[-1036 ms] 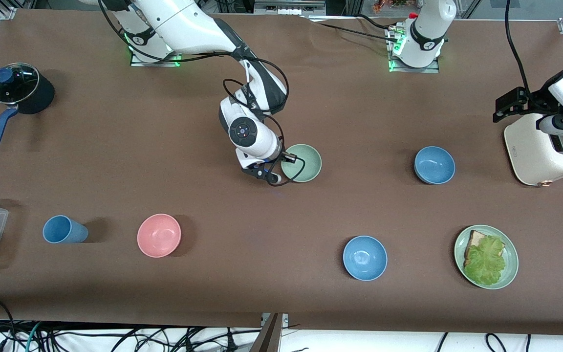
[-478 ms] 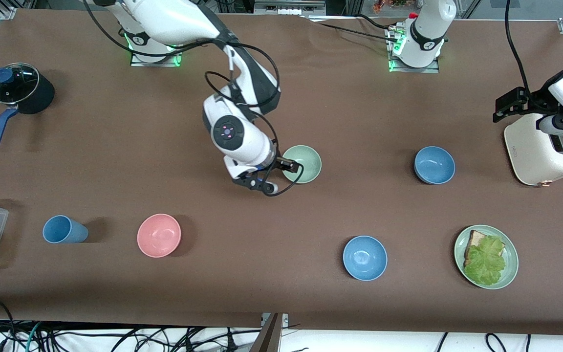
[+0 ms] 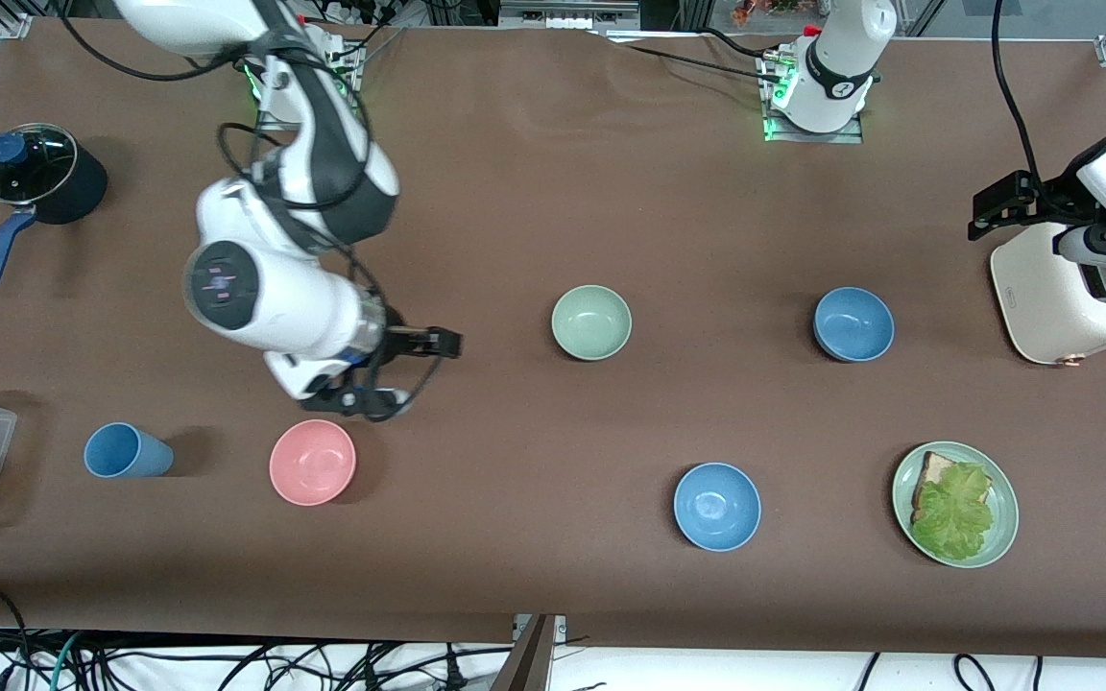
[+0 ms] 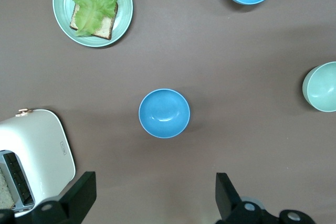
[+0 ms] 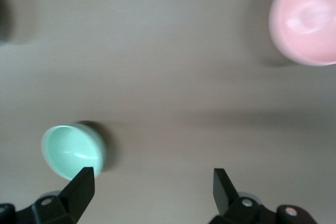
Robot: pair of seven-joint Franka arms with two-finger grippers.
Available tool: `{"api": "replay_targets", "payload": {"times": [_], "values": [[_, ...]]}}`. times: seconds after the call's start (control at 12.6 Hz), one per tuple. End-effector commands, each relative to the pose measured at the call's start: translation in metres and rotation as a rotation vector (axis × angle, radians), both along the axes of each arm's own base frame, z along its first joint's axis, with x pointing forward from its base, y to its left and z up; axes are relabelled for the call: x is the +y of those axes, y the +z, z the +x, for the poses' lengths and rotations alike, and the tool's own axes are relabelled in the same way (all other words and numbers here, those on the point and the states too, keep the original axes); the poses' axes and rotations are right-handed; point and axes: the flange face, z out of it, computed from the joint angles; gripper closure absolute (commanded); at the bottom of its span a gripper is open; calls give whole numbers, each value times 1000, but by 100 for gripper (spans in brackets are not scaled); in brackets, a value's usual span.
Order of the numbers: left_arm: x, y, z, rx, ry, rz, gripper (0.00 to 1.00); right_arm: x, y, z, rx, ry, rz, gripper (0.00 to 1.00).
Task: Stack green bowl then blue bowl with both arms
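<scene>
We see the green bowl (image 3: 591, 322) sitting alone in the middle of the frame, with one blue bowl (image 3: 853, 323) near the toaster (image 3: 1071, 297). The right gripper (image 3: 409, 369) hangs wide open and empty above the pink bowl (image 3: 312, 462). The left gripper (image 4: 155, 200) waits, open and empty, at the frame's right edge.

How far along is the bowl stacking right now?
Done: the green bowl sits alone mid-table, released. In hand: nothing; the right gripper is open above the pink bowl, and the left gripper waits open over the toaster. Left: setting a blue bowl into the green bowl.
</scene>
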Motion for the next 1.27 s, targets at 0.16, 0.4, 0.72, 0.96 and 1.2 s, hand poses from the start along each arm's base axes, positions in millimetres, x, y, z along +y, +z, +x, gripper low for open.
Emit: {"api": "replay_targets", "payload": {"times": [0.16, 0.4, 0.72, 0.96, 1.2], "values": [[-1, 6, 2, 2, 6, 23, 0, -127, 24, 17, 6, 76, -97, 0], [-1, 6, 2, 0, 4, 25, 0, -191, 49, 15, 18, 45, -121, 0], [-6, 12, 4, -20, -5, 26, 0, -264, 79, 8, -9, 39, -133, 0], [-4, 1, 19, -6, -8, 30, 0, -303, 101, -9, -14, 6, -95, 0], [0, -21, 25, -18, 3, 32, 0, -312, 109, -15, -13, 29, -81, 0]]}}
